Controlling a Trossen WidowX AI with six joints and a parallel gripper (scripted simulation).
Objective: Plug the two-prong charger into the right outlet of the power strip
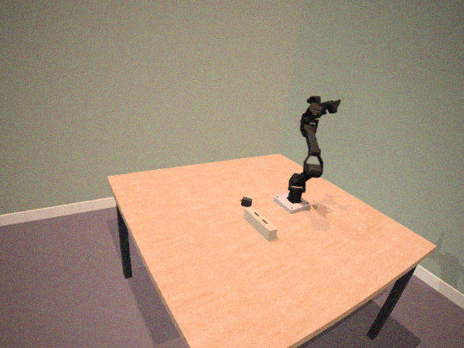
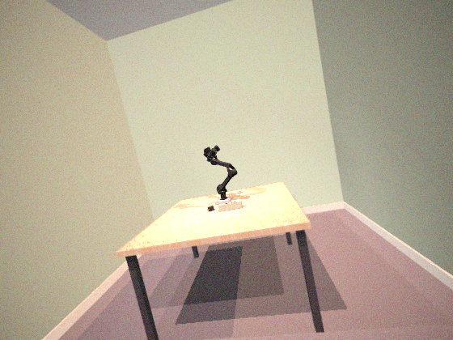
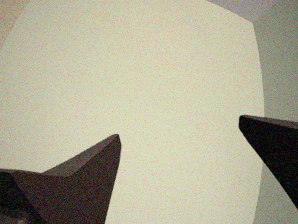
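Observation:
The black charger [image 1: 247, 202] [image 2: 210, 208] lies on the table just beyond one end of the power strip; a small yellowish bit, likely its prongs, shows on its left side in the top view. The beige power strip [image 1: 259, 224] [image 2: 230, 206] has two dark outlets in its top. My gripper [image 1: 338, 103] [image 3: 180, 127] is open and empty. It is high above the table, on the far side of the arm's base from the strip, and points away from both. The wrist view shows only the two fingers against wall and ceiling.
The wooden table [image 1: 199, 257] [image 2: 170, 231] carries the arm's pale base plate [image 1: 302, 206], which stands close to the strip and the charger. Plain walls rise beyond the table's edges. The arm's links rise above the base.

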